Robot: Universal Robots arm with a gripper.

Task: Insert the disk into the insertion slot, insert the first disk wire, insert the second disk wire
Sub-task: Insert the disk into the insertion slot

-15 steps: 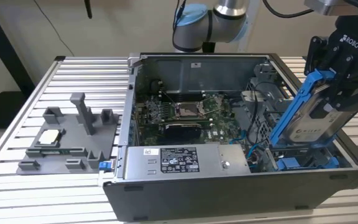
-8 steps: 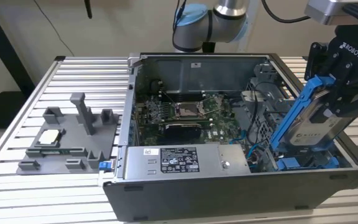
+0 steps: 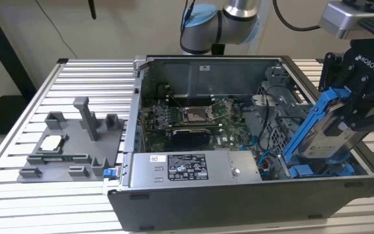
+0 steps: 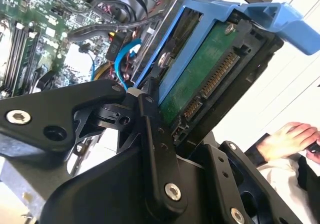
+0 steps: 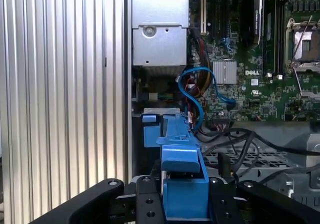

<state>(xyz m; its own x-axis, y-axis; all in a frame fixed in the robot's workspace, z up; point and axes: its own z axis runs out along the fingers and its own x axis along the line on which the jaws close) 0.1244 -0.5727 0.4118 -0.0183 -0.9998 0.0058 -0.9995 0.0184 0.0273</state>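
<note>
Black metal two-finger gripper (image 5: 182, 185), foreground of the first wrist view: shut on item 1, one finger against each of its broad faces.

1. Flat silver-grey rectangular disk in a bright blue plastic carrier frame (image 3: 327, 141). It sits between the gripper's fingers, steeply tilted. Its upper end stands above the case rim and its lower end is down inside the case, at the near corner on the exterior view's right. The green circuit-board underside and gold connector row (image 4: 216, 79) face the second wrist view, with nothing plugged in. Judgement: the grip leaves the leading end free for a narrow bay, and the connector end is kept outward, where it can be reached.

2. Narrow grey metal insertion slot (image 3: 310, 170), apparently just beneath the disk's lower end. The gripper and frame hide the meeting point, so whether the disk has entered it cannot be told.

3. Loose blue wires (image 5: 192, 92), looped between slot and board, apart from the disk.

4. Green motherboard (image 3: 223, 129) with a square processor socket (image 3: 194, 115).

5. Silver power-supply box (image 3: 187, 168), beside the slot along the case's near wall.

6. Dark grey computer case (image 3: 239, 207), lying on its side with the panel off, judged so for access from above.

7. Ribbed aluminium table (image 3: 44, 209) with a grey plastic fixture (image 3: 70, 146), well apart from the disk.
</note>
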